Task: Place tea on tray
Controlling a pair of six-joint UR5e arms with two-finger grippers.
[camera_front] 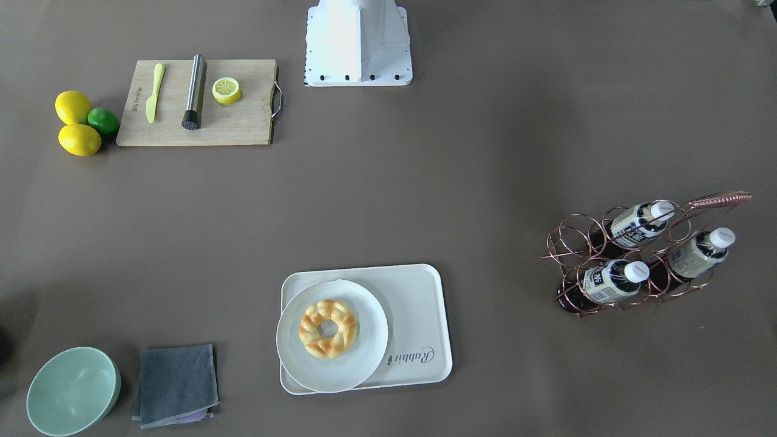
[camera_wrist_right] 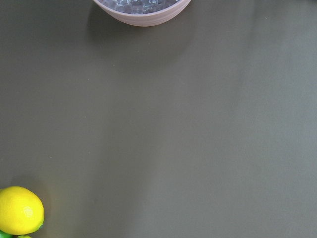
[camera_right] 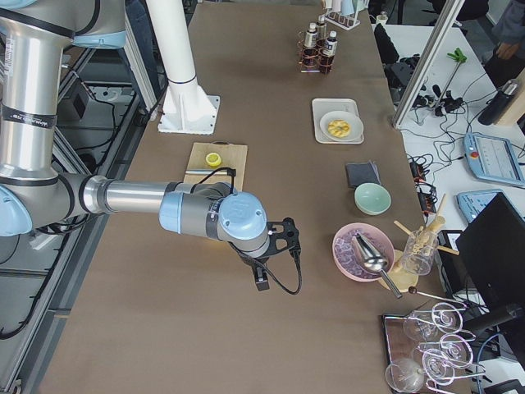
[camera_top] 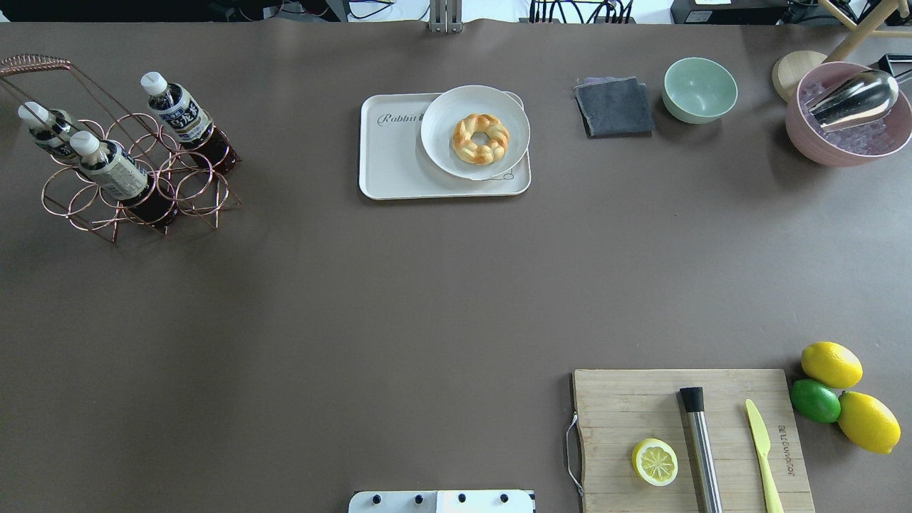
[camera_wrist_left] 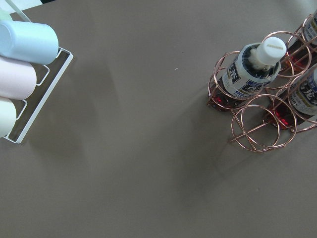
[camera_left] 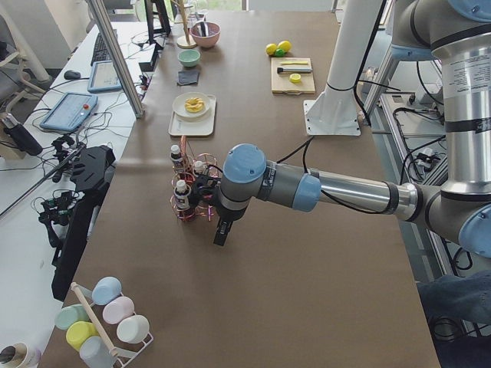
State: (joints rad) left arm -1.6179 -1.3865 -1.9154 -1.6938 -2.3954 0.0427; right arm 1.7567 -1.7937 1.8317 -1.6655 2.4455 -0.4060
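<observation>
The tea [camera_wrist_left: 250, 74] I mean to take is the nearest of three matching bottles in the copper wire rack [camera_front: 719, 198] at the far left of the table. A second bottle [camera_wrist_left: 307, 91] and a third bottle [camera_wrist_left: 313, 29] sit behind it. It stands upright in its ring, base low and white cap uppermost, so its long axis runs straight up. My left gripper [camera_left: 225, 224] hangs on the left-end side of the rack, apart from it and not over it, so the tea lies ahead and to the right of it. The side view does not show how its jaws stand, so I cannot tell. My right gripper [camera_right: 289, 234] is well away over bare table, between the pink bowl of ice [camera_wrist_right: 141, 10] and a lemon [camera_wrist_right: 20, 210]. Its state I cannot tell either. I judge the left arm to be the one for this pick. The tray [camera_top: 399, 167] lies at the far middle, to the right of the rack. A white plate [camera_top: 438, 142] with a ring pastry [camera_top: 481, 137] covers its right part, leaving the left strip bare, where grey script reads "Rabbit". The tea's white label carries dark lettering, with one large character I cannot read for certain.
</observation>
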